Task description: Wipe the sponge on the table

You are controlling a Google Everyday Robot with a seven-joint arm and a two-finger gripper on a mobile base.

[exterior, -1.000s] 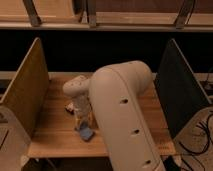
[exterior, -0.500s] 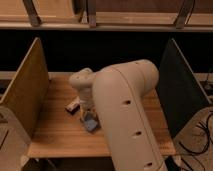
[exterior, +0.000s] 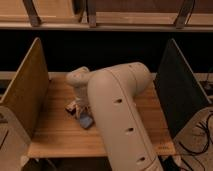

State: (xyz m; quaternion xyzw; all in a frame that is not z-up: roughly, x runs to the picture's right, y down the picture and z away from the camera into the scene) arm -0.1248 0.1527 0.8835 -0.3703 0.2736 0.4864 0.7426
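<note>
Blue-grey sponge (exterior: 86, 121) lies on the wooden table (exterior: 52, 136), just under the gripper (exterior: 80, 111) — both have slid slightly back and left over the last second, which suggests a wiping stroke under way. Whether the gripper clasps it, I cannot tell. Planks stretch left of the gripper to the tan panel (exterior: 26, 87), with a small white-and-dark object on them; the dark panel (exterior: 177, 85) stands well right.

My arm (exterior: 119, 117) reaches in from the near right and bends down over the middle of the table (exterior: 52, 136). My gripper (exterior: 80, 108) sits low above the planks, just beyond the sponge (exterior: 86, 121), which lies flat. A tan panel (exterior: 25, 92) stands left, a dark panel (exterior: 175, 90) right.
</note>
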